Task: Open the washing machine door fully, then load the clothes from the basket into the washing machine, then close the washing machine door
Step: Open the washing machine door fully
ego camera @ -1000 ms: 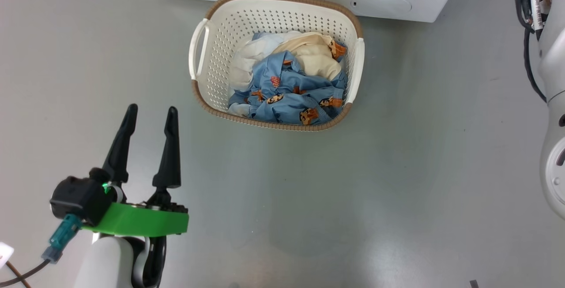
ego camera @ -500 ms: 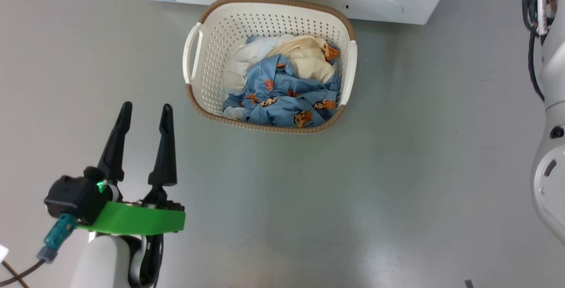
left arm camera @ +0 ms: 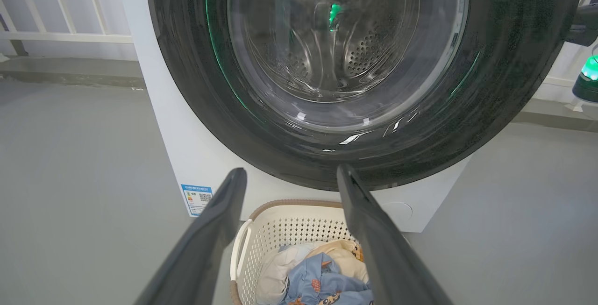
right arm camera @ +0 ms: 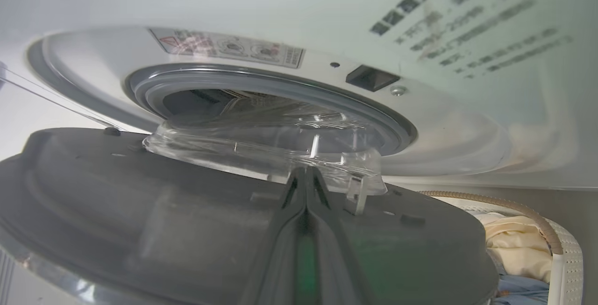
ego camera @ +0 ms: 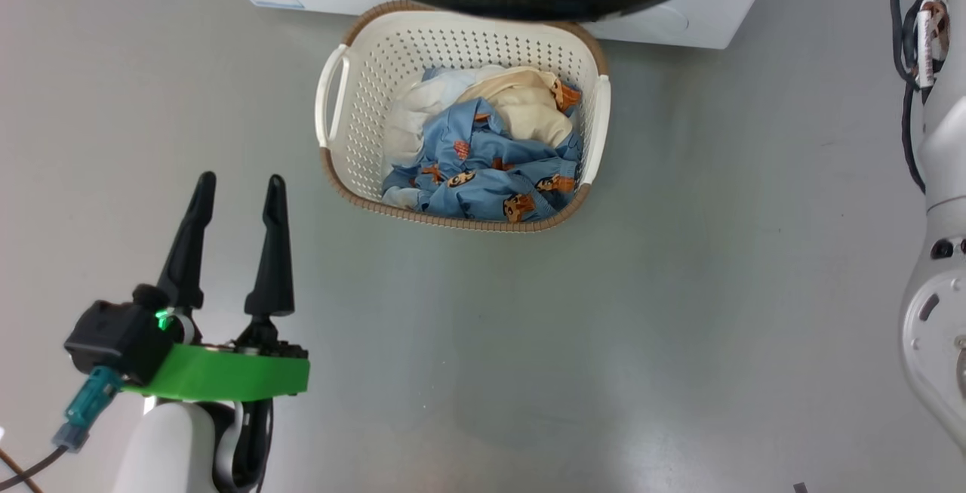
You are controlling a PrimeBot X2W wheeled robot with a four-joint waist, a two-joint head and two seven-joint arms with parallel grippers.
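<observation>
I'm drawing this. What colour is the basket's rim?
Brown, on the basket's rim; clearest in the head view.

Left end effector (ego camera: 241, 176) — black fingers (ego camera: 186, 251), green bracket (ego camera: 219, 376), white forearm (ego camera: 162, 448)

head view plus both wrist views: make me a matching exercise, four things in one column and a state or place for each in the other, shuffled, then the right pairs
Things
1. left gripper
2. right gripper
3. basket
4. washing machine door

States or places
A. ajar, its glass bowl just out of the grey-ringed mouth
B. open, holding nothing, above the bare floor
C. on the floor in front of the washing machine, with the clothes inside
D. shut, close to the door's inner side

Pairs: 1-B, 2-D, 3-C, 4-A
</observation>
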